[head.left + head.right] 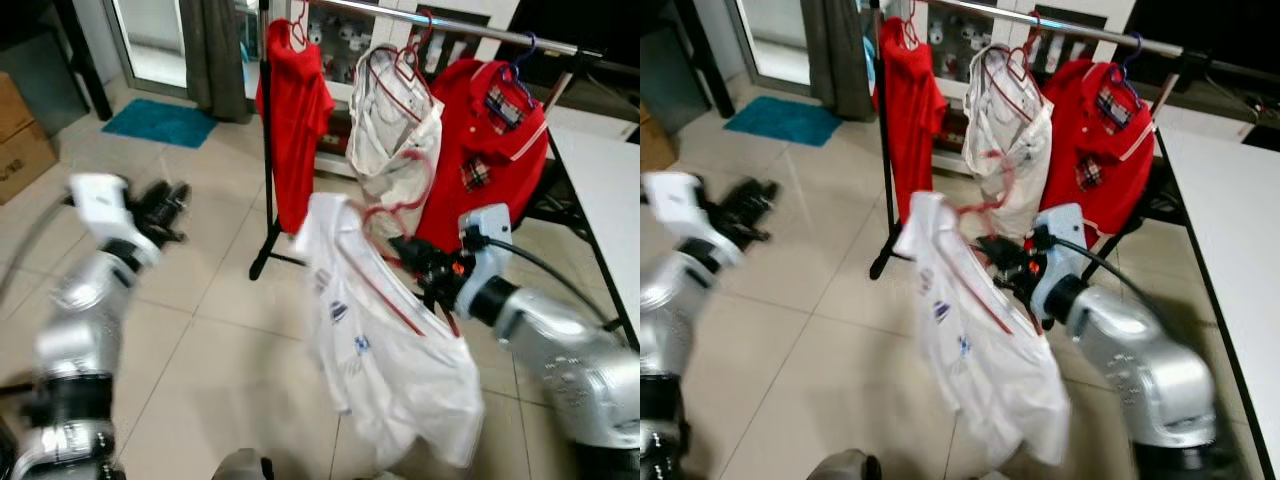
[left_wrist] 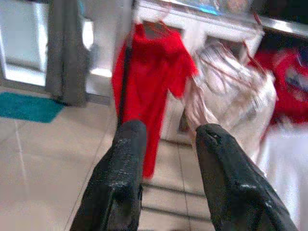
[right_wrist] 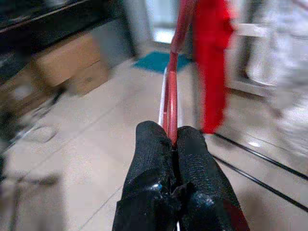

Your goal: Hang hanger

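Right gripper [image 3: 172, 144] jaws pinched tight on red hanger [image 1: 385, 290] w/ white shirt [image 1: 385, 350], below clothes rail [image 1: 440, 25]. Should lift hook over rail btwn garments. Left gripper [image 2: 166, 139] jaws apart, empty.

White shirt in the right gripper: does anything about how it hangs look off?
Yes. The white shirt droops steeply off its red hanger, which the right gripper pinches tilted, well below the rail. The shirt looks bunched toward the lower end.
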You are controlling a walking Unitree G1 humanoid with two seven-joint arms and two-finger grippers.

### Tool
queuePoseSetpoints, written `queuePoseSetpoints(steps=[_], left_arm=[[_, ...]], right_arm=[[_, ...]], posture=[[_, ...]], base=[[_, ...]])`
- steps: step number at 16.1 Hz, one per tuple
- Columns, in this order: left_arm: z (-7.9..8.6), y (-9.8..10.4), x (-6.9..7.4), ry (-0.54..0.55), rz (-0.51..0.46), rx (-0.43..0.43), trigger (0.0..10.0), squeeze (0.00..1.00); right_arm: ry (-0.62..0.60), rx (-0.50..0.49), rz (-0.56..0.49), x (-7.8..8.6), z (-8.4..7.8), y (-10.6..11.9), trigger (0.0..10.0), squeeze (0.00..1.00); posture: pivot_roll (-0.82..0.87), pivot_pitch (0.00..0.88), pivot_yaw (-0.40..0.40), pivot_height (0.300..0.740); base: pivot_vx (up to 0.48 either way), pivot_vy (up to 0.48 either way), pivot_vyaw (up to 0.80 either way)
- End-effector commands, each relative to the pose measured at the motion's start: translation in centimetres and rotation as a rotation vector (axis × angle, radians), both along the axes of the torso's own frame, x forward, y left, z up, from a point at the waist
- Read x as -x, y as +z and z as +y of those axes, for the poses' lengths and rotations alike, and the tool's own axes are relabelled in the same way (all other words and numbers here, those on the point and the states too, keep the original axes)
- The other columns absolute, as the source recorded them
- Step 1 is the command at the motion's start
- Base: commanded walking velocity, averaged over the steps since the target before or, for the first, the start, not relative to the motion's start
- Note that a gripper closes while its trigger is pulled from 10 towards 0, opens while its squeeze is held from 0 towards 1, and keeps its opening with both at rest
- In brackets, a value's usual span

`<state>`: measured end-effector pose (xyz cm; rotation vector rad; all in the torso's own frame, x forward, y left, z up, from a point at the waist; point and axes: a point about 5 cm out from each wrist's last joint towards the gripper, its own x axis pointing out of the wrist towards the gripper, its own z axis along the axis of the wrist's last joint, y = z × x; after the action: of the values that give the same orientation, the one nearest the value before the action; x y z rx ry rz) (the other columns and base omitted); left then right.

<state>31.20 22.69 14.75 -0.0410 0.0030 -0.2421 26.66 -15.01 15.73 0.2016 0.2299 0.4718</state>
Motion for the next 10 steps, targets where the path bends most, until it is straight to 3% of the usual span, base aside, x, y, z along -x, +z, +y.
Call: queuePoseSetpoints(steps=[1,3,4,5,6,8,9,10], left_arm=[[-2.8,-0.3,0.3,-0.096,0.016,-0.074,10.0,0.00],[-5.6,-1.0,0.7,-0.228,0.015,-0.131,10.0,0.00],[-6.4,-1.1,0.8,-0.276,0.010,-0.127,10.0,0.00],[-7.4,-1.0,0.9,-0.339,0.010,-0.084,10.0,0.00],[-9.1,-1.1,0.8,-0.452,0.016,-0.097,10.0,0.00],[-10.0,-1.4,0.8,-0.525,0.044,-0.136,10.0,0.00],[-10.1,-1.6,0.4,-0.518,0.057,-0.174,10.0,1.00],[-9.8,-1.7,-0.5,-0.477,0.071,-0.210,10.0,1.00]], right_arm=[[-0.117,0.004,-0.040,-0.5,-0.8,0.5,10.0,0.00],[-0.142,0.005,-0.037,-1.1,0.0,0.5,10.0,0.00],[-0.150,0.031,-0.036,-1.3,0.2,0.4,10.0,0.00],[-0.149,0.008,-0.038,-1.6,0.6,0.5,10.0,0.00],[-0.156,-0.024,-0.040,-2.4,1.6,1.2,10.0,0.00],[-0.140,-0.044,-0.047,-2.6,2.6,1.8,10.0,0.00],[-0.119,-0.056,-0.052,-2.6,3.0,2.2,10.0,0.00],[-0.069,-0.096,-0.060,-2.3,3.8,2.9,10.0,0.00]], posture=[[0.04,0.047,-0.046,0.740],[0.04,0.049,-0.049,0.740],[0.04,0.050,-0.050,0.740],[0.04,0.051,-0.055,0.740],[0.03,0.050,-0.057,0.740],[0.03,0.049,-0.055,0.740],[0.02,0.049,-0.050,0.740],[0.02,0.048,-0.049,0.740]], base=[[0.000,0.000,0.00],[0.000,0.000,0.00],[0.000,0.000,0.00],[0.000,0.000,0.00],[0.000,0.000,0.00],[0.000,0.000,0.00],[0.000,0.000,0.00],[0.000,0.000,0.00]])
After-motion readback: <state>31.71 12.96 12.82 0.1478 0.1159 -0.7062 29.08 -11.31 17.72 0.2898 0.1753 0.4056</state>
